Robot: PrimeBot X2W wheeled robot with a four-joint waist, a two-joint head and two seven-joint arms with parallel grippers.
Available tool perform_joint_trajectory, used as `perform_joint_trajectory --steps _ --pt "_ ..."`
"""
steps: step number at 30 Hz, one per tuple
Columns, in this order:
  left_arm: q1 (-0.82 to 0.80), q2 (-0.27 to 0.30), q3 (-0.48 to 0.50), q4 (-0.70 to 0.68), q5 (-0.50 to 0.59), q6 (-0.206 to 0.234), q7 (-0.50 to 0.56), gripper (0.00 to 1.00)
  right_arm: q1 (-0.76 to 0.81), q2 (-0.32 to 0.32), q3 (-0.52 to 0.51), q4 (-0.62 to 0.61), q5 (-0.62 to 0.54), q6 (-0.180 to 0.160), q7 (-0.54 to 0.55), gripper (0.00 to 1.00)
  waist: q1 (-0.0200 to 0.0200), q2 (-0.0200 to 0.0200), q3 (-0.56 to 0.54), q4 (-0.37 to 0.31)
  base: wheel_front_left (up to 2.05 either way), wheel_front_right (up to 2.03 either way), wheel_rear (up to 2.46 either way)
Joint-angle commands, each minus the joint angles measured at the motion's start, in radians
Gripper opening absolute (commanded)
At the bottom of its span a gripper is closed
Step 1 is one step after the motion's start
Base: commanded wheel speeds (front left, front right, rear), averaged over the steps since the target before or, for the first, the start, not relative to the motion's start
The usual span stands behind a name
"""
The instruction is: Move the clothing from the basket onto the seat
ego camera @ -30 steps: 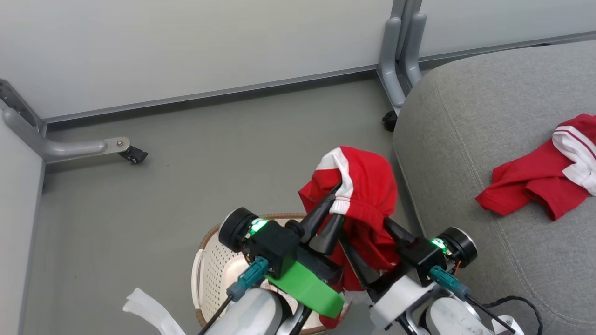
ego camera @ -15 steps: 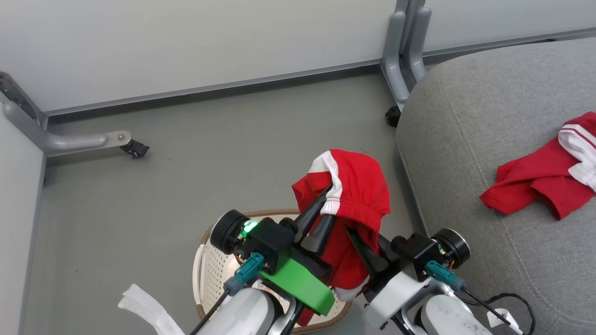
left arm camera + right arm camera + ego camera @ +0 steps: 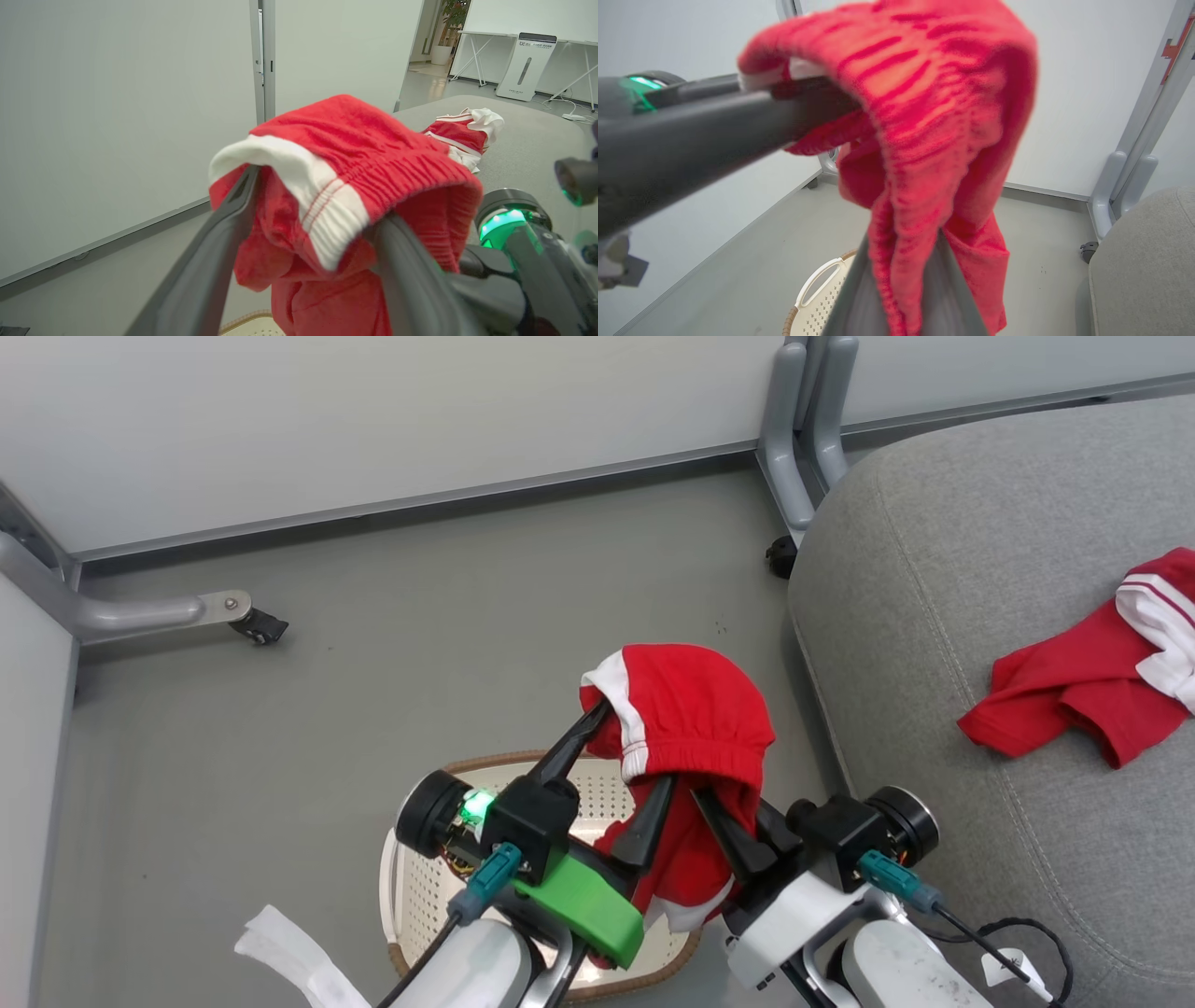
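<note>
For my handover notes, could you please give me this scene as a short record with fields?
held garment: red with white trim, hanging above the basket
right gripper: shut on the held garment
left gripper: open, fingers spread under the cloth
second garment: lying on the seat
basket: on the floor beside the seat

**Left gripper**, lower centre of the head view: two long, dark, tapered fingers on a black block housing. It has a lit green lamp and a black round end cap. A bright green plastic bracket sits beneath it, and a teal connector feeds a thin black lead.

**Right gripper**, lower right: matching dark fingers and black housing. It has a silver-rimmed round cap, a teal plug, a looping black cable and a white wrist shell.
</note>
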Motion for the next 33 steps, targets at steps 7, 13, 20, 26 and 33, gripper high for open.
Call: perform_joint_trajectory --steps 7,13,20,26,33 --pt "-0.006 0.012 -0.016 0.016 0.008 -0.008 0.005 1.0 0.002 -0.003 -0.031 -0.032 0.059 -0.001 0.0 0.0 0.0 -0.0001 0.005 0.002 0.0 0.0 0.0" --pt "-0.001 0.026 -0.006 0.006 0.01 -0.011 -0.04 1.0 -0.012 -0.003 -0.103 -0.068 0.093 -0.001 0.0 0.0 0.0 -0.0001 0.026 -0.015 0.0 0.0 0.0" --pt "0.005 0.071 -0.007 0.007 0.047 -0.012 -0.07 1.0 -0.026 -0.003 -0.214 -0.131 0.073 -0.001 0.0 0.0 0.0 -0.0001 0.076 -0.073 0.0 0.0 0.0" --pt "0.01 0.079 0.002 0.011 0.039 -0.025 -0.08 1.0 0.001 -0.002 -0.297 -0.201 0.062 -0.001 0.0 0.0 0.0 -0.0001 0.125 -0.153 0.0 0.0 0.0" --pt "-0.018 0.109 0.003 0.016 0.06 -0.031 -0.083 1.0 0.046 -0.002 -0.353 -0.276 0.079 -0.001 0.0 0.0 0.0 -0.0001 0.177 -0.285 0.0 0.0 0.0"
